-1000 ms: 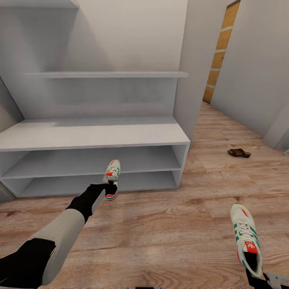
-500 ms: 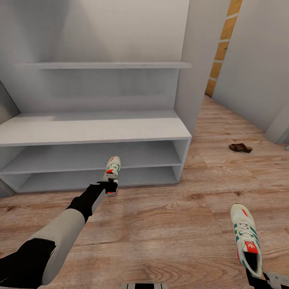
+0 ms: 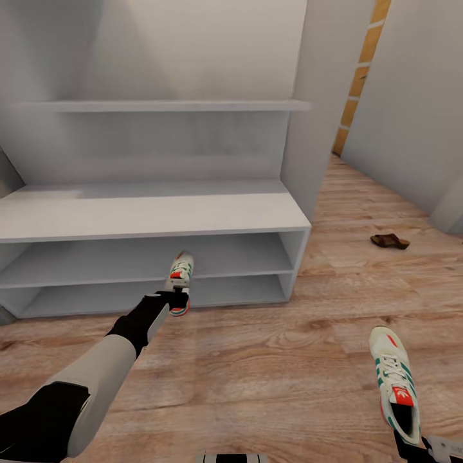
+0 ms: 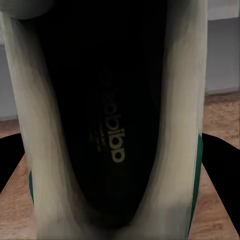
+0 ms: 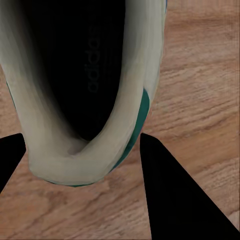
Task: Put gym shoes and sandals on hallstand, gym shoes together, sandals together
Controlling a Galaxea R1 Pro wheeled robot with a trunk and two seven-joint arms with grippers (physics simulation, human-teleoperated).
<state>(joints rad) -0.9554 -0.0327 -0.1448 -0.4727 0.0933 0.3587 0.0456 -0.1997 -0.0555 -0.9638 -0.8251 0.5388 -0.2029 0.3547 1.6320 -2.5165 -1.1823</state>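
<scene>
Pale grey fills most of your head view: the hallstand (image 3: 154,215) stands at twelve o'clock with its bench top, two low open shelves and a wall shelf above. Wood-plank corridor floor (image 3: 270,360) spreads beneath and runs off toward two o'clock. Your left gripper (image 3: 172,298) has its fingers clamped on the heel of one gym shoe (image 3: 180,281), held toe-forward in front of the lower shelves; the left wrist view looks straight into that shoe's dark insole (image 4: 112,135). Your right gripper (image 3: 411,444), at five o'clock, grips the heel of the other gym shoe (image 3: 393,382) above the floor. A single brown sandal (image 3: 388,241) lies on the planks at two o'clock, well apart from the rack.
</scene>
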